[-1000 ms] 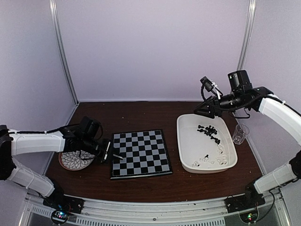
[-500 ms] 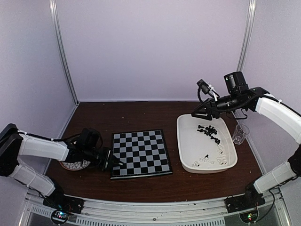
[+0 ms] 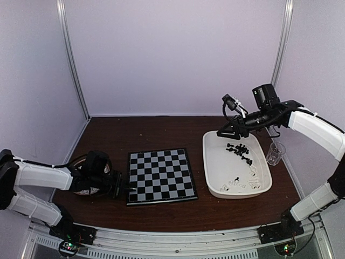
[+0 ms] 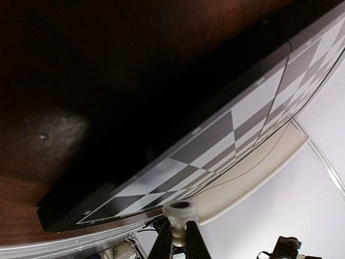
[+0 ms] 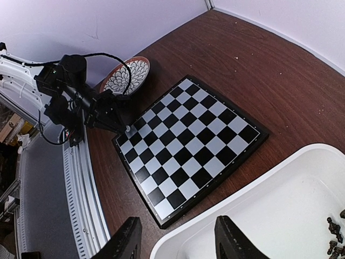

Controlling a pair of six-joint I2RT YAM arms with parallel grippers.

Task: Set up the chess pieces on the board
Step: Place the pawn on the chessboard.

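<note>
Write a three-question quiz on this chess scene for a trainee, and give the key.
1. Fill in: the left gripper is shut on one tiny ___ plastic chess piece at the near-left corner of the flat black-and-grey chessboard.
2. True or false: the right gripper hangs open above the far-left corner of the white rectangular plastic tray.
3. Where do most of the other chess pieces lie? A) on the chessboard B) in the tray C) in the right gripper
Key: 1 white; 2 true; 3 B.
</note>
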